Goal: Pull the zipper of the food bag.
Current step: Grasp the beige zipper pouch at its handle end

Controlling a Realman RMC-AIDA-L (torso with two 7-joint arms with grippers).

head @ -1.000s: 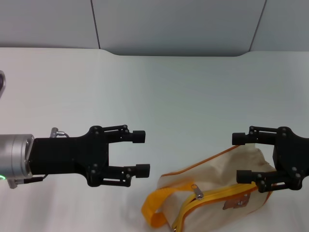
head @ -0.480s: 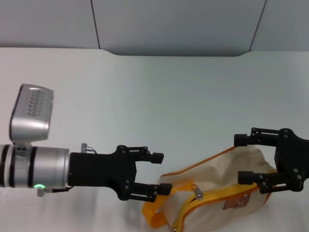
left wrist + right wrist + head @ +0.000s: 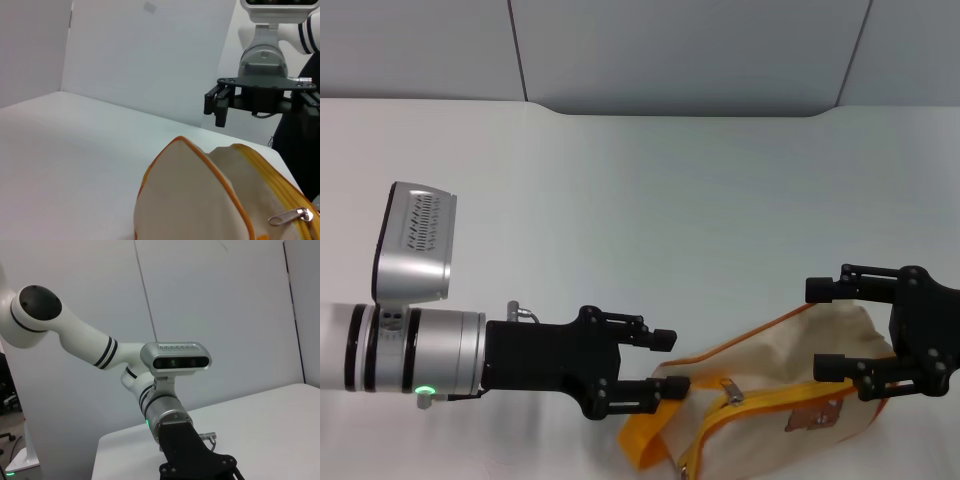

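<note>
Head view: food bag (image 3: 775,395) lies on its side at the near right of the desk (image 3: 650,190), its near edge cut off by the frame. The zipper (image 3: 720,440) curves along its upward face, looks shut along the part that shows, so contents are hidden. Silver pull tab (image 3: 729,391) sits at the left end of the line, just right of the yellow loop handle (image 3: 645,435).

Left end effector (image 3: 667,362) is at the bag's left end, fingers spread wide, nothing held, the lower fingertip touching or just over the bag corner. Probably lined up to take that end by the yellow loop; not gripping it yet.

Right end effector (image 3: 823,328) straddles the bag's right end, also wide, one finger on the far side and one over the top face. Likely there to brace the bag against the pull. Contact can't be confirmed.

Left wrist view: tab (image 3: 291,216) lies flat on the yellow tape, free of both end effectors.
</note>
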